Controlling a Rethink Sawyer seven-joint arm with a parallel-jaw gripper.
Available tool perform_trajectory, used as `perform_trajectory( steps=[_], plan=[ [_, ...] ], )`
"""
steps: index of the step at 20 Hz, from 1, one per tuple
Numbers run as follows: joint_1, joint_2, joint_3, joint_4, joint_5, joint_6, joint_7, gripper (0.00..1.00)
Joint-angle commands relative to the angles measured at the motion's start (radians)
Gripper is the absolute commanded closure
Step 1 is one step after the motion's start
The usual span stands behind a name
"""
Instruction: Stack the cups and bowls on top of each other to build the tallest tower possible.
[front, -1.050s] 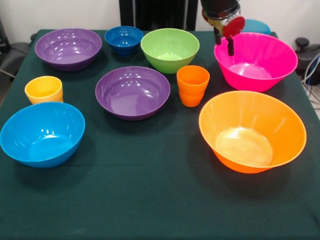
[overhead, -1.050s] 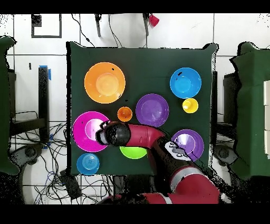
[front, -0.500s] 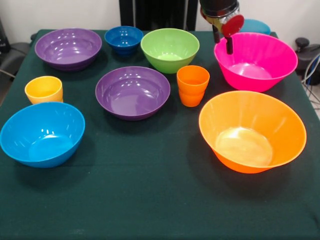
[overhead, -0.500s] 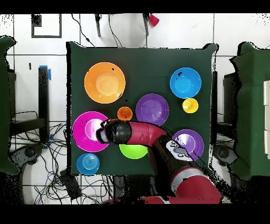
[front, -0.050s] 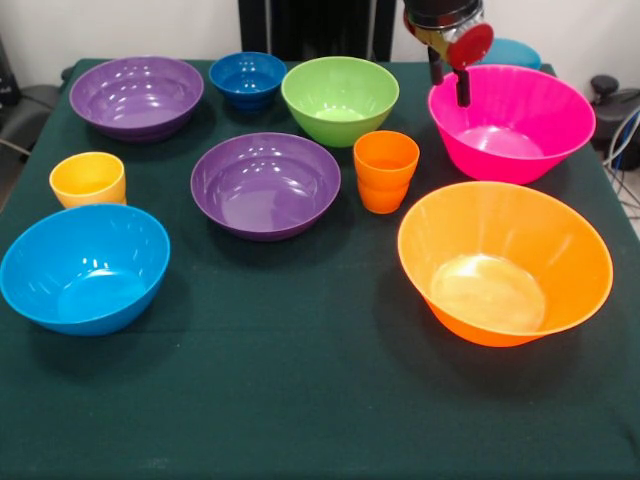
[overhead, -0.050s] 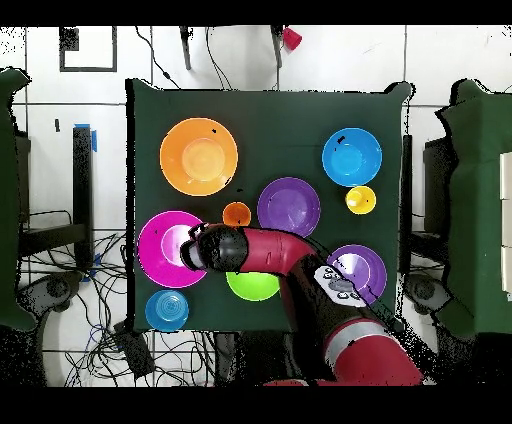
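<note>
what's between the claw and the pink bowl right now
Nothing visible. The claw hangs just above the near-left rim of the pink bowl, which is empty. The orange cup stands off to one side, clear of it.

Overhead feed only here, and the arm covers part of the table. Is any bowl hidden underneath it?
Observer: Yes. A small dark blue bowl stands between the green bowl and the corner purple bowl.
Operator: Is it stacked in anything?
Observer: No, it sits alone on the cloth, upright and empty.
Operator: Are the jaws carrying something?
Observer: No. The gripper hangs at the pink bowl's rim, jaws open with nothing between them.
</note>
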Motion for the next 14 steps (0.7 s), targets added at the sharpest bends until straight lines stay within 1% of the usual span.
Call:
perform_trajectory(
  steps=[1,6,10,11,12,14],
  plan=[
    [-0.022,0.035,0.089,-0.047,-0.031,0.099,-0.124,0.00],
    [0.001,0.030,0.066,-0.057,-0.053,0.083,-0.112,0.00],
    [-0.016,0.050,0.081,-0.054,-0.060,0.058,-0.128,0.00],
    [-0.024,0.065,0.083,-0.055,-0.065,0.048,-0.135,0.00],
    [-0.033,0.076,0.094,-0.054,-0.074,0.033,-0.148,0.00],
    [-0.032,0.085,0.082,-0.061,-0.094,0.026,-0.157,0.00]
  ],
)
